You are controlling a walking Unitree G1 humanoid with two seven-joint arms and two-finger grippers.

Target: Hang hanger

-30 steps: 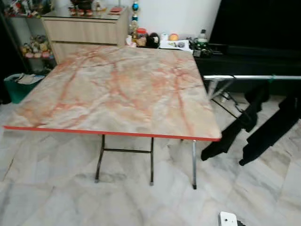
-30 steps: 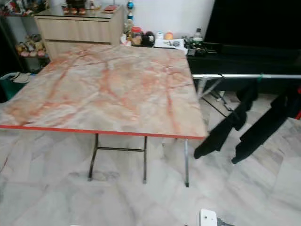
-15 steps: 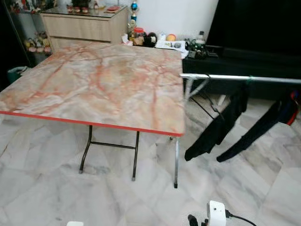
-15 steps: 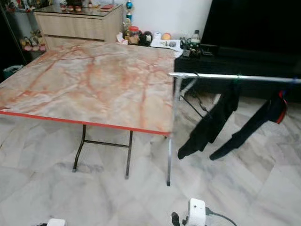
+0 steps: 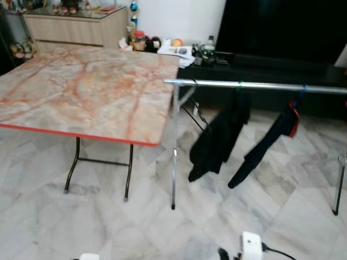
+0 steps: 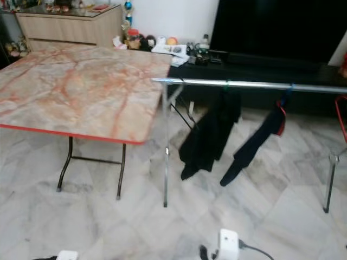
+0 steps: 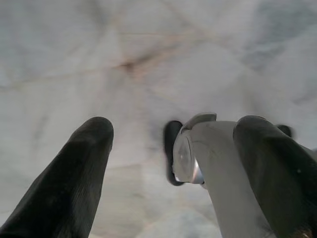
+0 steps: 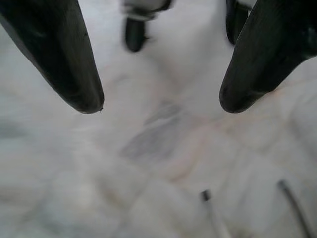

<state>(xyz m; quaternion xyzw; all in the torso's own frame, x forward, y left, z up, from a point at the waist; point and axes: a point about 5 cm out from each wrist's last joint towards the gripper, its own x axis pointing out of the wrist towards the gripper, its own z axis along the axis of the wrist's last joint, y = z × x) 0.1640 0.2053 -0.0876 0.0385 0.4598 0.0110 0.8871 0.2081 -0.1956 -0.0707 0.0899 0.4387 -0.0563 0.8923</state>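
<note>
Table [image 5: 81, 89] with marbled top stands on your pale marble floor [image 5: 81, 227]; beside it the rail [image 5: 255, 84] carries dark clothes [image 5: 219, 141]. Left gripper [image 7: 173, 144] and right gripper [image 8: 161, 101] both hang fingers apart.

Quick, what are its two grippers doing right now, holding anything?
Left gripper: open, empty, pointing at the floor.
Right gripper: open, empty, also over floor.

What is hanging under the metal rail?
Two dark garments hang from the rail on hangers, the right one with a red edge. The marble floor lies beneath. The hangers are mostly covered by the clothes.
</note>
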